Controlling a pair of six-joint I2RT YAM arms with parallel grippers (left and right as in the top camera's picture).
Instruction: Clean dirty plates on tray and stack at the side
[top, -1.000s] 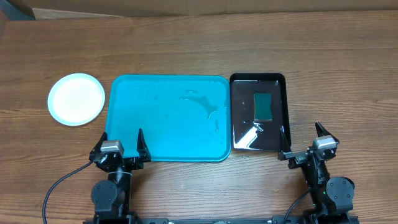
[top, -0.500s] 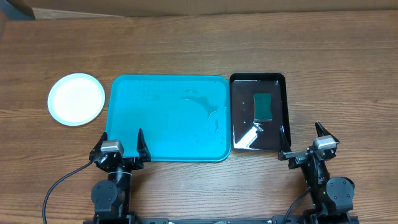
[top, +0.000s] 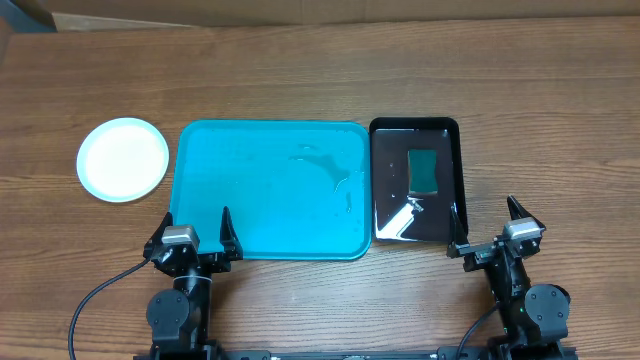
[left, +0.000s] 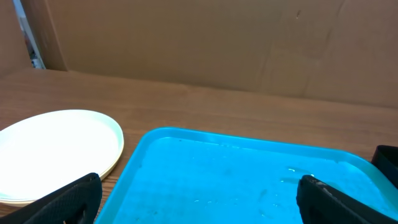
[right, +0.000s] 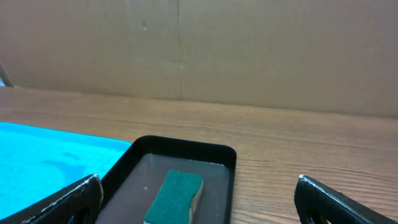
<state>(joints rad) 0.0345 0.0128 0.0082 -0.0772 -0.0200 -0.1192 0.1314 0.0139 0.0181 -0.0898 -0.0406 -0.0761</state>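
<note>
The turquoise tray (top: 270, 190) lies mid-table with only water drops on it; it also shows in the left wrist view (left: 249, 180). The plates (top: 123, 159) sit stacked on the wood left of the tray, a white one on top; the stack shows in the left wrist view (left: 56, 149). Lower plates are mostly hidden. My left gripper (top: 194, 232) is open and empty at the tray's near left edge (left: 199, 199). My right gripper (top: 490, 226) is open and empty near the front right (right: 199, 199).
A glossy black tray (top: 415, 183) with a green sponge (top: 424, 170) stands right of the turquoise tray; the sponge shows in the right wrist view (right: 175, 196). A cardboard wall (left: 205, 43) stands behind the table.
</note>
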